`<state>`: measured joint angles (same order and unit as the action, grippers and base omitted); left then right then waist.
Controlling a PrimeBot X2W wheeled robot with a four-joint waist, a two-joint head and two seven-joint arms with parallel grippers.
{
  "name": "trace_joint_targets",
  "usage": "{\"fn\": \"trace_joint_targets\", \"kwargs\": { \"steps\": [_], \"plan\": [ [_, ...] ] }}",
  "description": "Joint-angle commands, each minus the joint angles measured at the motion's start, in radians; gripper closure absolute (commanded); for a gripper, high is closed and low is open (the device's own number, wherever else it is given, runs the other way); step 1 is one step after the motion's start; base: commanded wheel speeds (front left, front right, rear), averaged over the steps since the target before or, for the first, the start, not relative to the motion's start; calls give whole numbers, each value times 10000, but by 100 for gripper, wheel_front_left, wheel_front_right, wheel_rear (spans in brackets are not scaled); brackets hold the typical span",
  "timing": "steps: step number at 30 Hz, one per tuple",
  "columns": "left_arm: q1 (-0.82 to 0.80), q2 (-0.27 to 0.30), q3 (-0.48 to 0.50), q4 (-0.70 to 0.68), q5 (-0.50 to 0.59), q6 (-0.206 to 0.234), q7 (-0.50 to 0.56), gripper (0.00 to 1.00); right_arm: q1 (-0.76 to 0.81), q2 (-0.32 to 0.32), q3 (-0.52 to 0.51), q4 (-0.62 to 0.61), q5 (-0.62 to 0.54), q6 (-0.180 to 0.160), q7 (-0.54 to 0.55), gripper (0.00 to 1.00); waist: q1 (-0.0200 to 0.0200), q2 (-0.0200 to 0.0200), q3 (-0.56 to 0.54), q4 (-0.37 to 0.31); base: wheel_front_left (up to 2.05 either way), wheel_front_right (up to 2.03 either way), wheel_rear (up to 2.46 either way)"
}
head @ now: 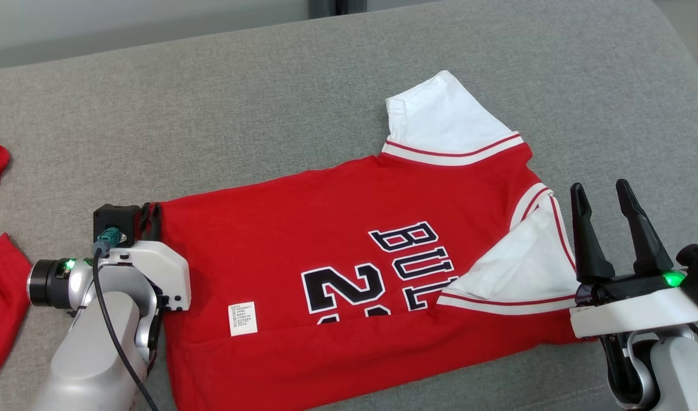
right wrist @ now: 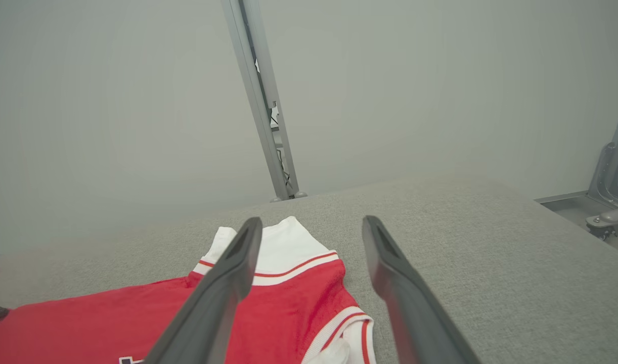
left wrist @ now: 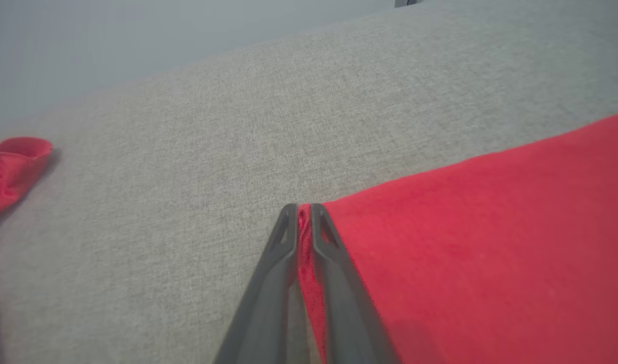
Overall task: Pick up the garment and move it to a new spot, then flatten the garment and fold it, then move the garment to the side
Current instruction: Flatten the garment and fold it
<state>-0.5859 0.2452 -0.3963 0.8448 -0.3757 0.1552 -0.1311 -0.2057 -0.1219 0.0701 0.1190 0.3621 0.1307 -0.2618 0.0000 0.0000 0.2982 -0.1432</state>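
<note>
**Left wrist view: fingers nipped on the jersey's corner, right gripper spread and empty**

In the left wrist view the left gripper [left wrist: 300,210] has its two dark fingers [left wrist: 268,283] drawn almost together, with a thin strip of red cloth caught between them. That cloth is the edge of the garment [left wrist: 491,227], a red jersey. From the head view the same gripper [head: 152,220] sits at the jersey's far left corner, at the hem end.

The right gripper [head: 600,188] has its fingers [head: 586,240] well apart and nothing between them. In the right wrist view [right wrist: 311,221] the gap between them frames bare grey surface and the white sleeve beyond.

The garment [head: 326,228] lies spread flat across the middle of the grey fabric surface [head: 269,114], with its hem to the left and its shoulders to the right. Its near long edge is folded over, covering part of the black-and-white lettering. One white sleeve [head: 440,114] sticks out on the far side, and the other sleeve [head: 520,257] is folded in over the red body. A small white label [head: 243,318] shows near the hem.

More red cloth [head: 3,297] shows in two places at the surface's left edge, well apart from the jersey. Behind the surface are a pale wall and a grey metal post [right wrist: 263,101].

The left forearm [head: 92,354] rises from the lower left, with the wrist turned so that the fingers lie low along the hem. The right gripper stands just beside the jersey's right end, its fingers pointing up the head view. It does not touch the cloth.
</note>
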Motion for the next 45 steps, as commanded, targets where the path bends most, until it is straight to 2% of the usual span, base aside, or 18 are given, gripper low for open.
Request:
{"fn": "trace_joint_targets", "kwargs": {
  "steps": [1,5,8,12,17,19,24,25,29,39,45],
  "plan": [
    [-119,14,13,37,-76,-46,-54,100,-19,-12,-43,105,34,1,-56,0,0,0,-21,83,0,0,0],
    [-90,-117,-72,-133,-108,-147,-318,100,-17,20,-139,410,398,1,-46,0,0,0,-75,309,0,0,0],
    [-13,-253,-215,-456,-61,-285,-621,100,-177,-186,-183,652,492,1,-40,0,0,0,-105,583,0,0,0],
    [103,-479,-585,-1041,151,-506,-889,100,-658,-636,-239,1177,560,1,54,0,0,0,-89,1172,0,0,0],
    [296,-860,-998,-1945,274,-775,-1116,100,-2008,-1394,-307,2121,809,1,912,0,0,0,24,2027,0,0,0],
    [356,-894,-1061,-2131,311,-843,-1156,100,-2327,-1503,-240,2321,991,1,1083,0,0,0,44,2181,0,0,0],
    [493,-1235,-1430,-2927,435,-948,-1255,100,-3803,-2405,33,3945,1555,-1,1988,0,0,0,282,3013,0,0,0],
    [570,-1276,-1539,-3182,479,-941,-1257,100,-4444,-2632,164,4629,1814,1,2258,0,0,0,434,3258,0,0,0],
    [572,-1421,-1736,-3553,519,-954,-1235,100,-5488,-3053,566,5846,2312,1,2805,0,0,0,761,3706,0,0,0],
    [456,-1681,-2197,-3759,367,-999,-1149,100,-7097,-3787,1627,8007,2975,1,3575,0,0,0,1193,4346,0,0,0],
    [292,-1750,-2371,-3693,298,-1039,-1144,100,-7624,-4056,2183,8631,3115,-1,3723,0,0,0,1436,4478,0,0,0]
  ]
}}
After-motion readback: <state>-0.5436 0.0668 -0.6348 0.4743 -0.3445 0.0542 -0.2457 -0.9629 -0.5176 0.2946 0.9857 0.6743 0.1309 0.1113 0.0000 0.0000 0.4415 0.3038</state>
